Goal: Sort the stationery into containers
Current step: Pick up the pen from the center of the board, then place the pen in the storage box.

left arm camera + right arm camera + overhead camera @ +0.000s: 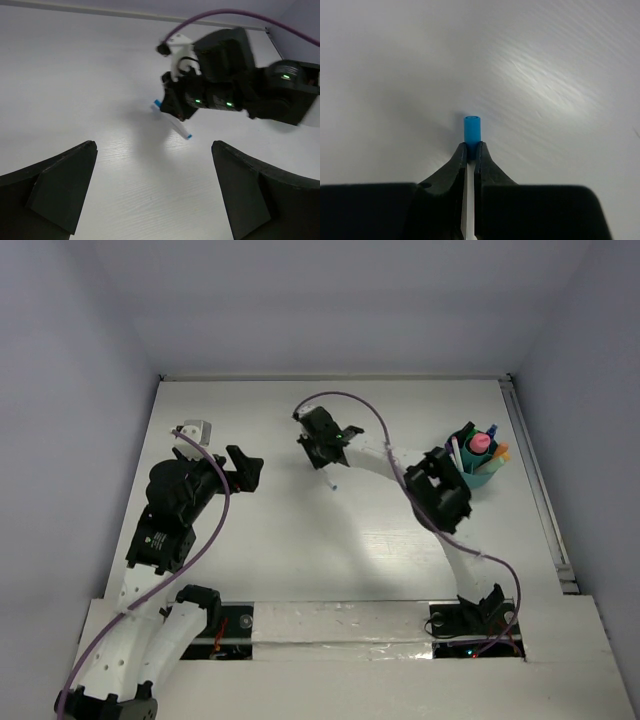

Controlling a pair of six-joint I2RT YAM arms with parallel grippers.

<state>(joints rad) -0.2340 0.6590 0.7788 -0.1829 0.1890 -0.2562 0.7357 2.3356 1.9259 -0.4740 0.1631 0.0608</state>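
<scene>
Table [300,550]: white, walled on three sides.

Right arm: reaches from its base at 5 o'clock up and across to just past table centre, toward 12. Wrist pitched down.

Left arm: folded at 9 o'clock, idle, aimed at the other arm.

Left gripper [247,470]: jaws spread wide, nothing between them.

Teal holder [484,480]: at 2 o'clock, already stocked with pens and a pink-topped piece. Well apart from the right gripper.

Right gripper [471,150]: jaws together, clamped on a marker [176,126].

Marker: thin, white, blue-capped. Pinched just behind the cap, which pokes past the fingertips. The rest slants down toward the table; touching or not, cannot tell.

Handling, my read: light, stiff, slick round barrel. End grip may let it swivel; mid-barrel would be steadier.
</scene>
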